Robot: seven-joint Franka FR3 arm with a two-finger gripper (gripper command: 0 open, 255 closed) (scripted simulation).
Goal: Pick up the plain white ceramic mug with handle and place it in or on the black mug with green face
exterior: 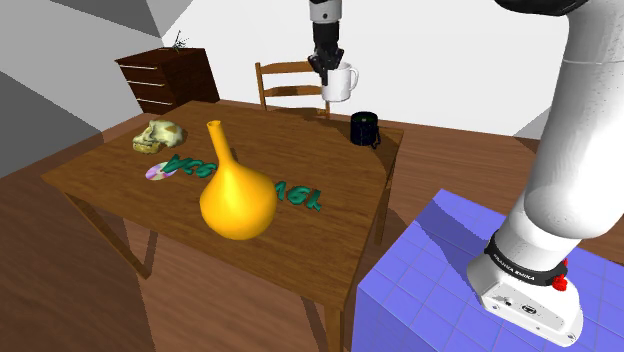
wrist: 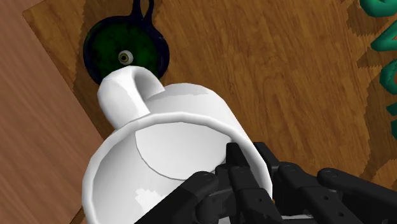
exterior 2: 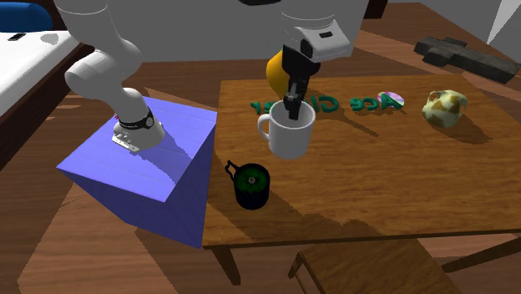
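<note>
White mug [exterior 2: 292,140], one, in pincer [exterior 2: 291,111]; black mug [exterior 2: 250,186], one.

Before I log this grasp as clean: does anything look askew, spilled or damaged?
Nothing stands out. The gripper clasps the white mug by its rim, above the table; the black mug stands upright near the table's edge, nothing spilled or broken.

Green raised letters [exterior 2: 364,103] lying on the desk [exterior 2: 401,188] read "Ace", followed by a second word beginning with "C" whose remainder is partly hidden. White lettering on the arm's black base band [exterior: 518,269] is too small to read.
</note>
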